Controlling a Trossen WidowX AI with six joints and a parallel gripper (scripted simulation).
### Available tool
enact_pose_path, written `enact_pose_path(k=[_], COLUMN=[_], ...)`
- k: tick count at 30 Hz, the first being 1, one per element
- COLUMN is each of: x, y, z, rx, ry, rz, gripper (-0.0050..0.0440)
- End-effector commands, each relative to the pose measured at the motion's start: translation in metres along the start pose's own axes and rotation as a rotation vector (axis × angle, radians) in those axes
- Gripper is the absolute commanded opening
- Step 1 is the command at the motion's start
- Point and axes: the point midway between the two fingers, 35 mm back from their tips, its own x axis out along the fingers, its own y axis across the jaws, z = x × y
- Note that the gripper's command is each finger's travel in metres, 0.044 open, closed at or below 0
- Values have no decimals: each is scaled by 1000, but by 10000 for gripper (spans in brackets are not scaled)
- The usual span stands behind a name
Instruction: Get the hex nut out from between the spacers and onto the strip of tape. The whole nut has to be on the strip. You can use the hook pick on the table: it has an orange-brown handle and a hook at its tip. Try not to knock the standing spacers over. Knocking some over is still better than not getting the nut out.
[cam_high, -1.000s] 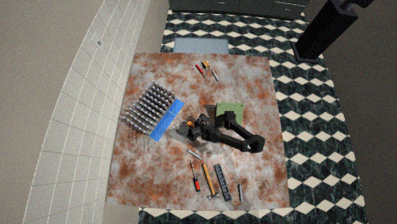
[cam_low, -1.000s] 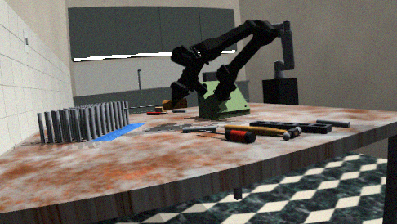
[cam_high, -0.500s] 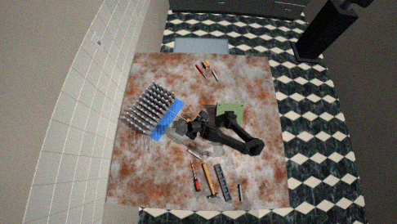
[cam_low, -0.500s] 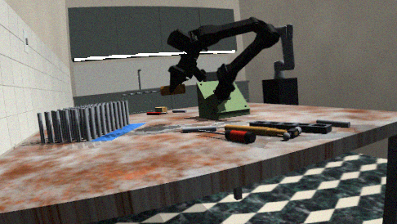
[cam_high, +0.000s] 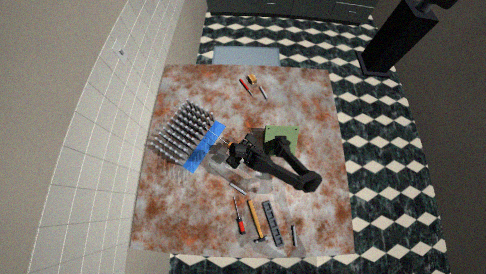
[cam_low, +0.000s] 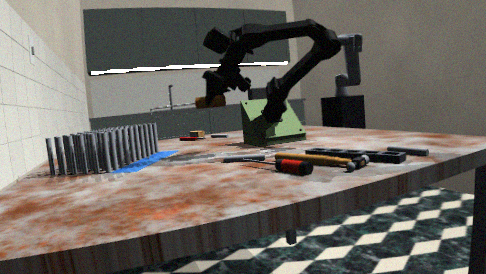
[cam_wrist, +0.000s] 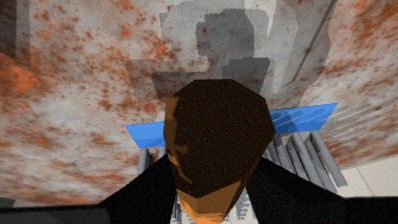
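My gripper (cam_low: 212, 97) is shut on the orange-brown handle of the hook pick (cam_low: 212, 103) and holds it well above the table, to the right of the blue strip of tape (cam_high: 204, 146). In the wrist view the handle's end (cam_wrist: 216, 145) fills the middle, with the tape (cam_wrist: 300, 119) and the tops of the spacers (cam_wrist: 310, 157) behind it. The grey spacers (cam_high: 182, 131) stand upright in a dense block just left of the tape; they also show in the side view (cam_low: 102, 147). The hex nut is hidden among them. The pick's hook tip is hard to make out.
A green wedge block (cam_high: 281, 137) sits by the arm's base. A screwdriver, a hammer (cam_high: 255, 220) and a dark rail (cam_high: 272, 223) lie near the front edge. Small tools (cam_high: 251, 84) lie at the back. A tiled wall runs on the left.
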Motion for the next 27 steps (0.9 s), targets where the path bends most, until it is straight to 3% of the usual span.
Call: enact_pose_path(k=[1,27], x=[-4,-8], y=[0,40], z=[-12,-67], rx=[77,903], ry=[34,132], rz=[3,43], gripper=[-50,-50])
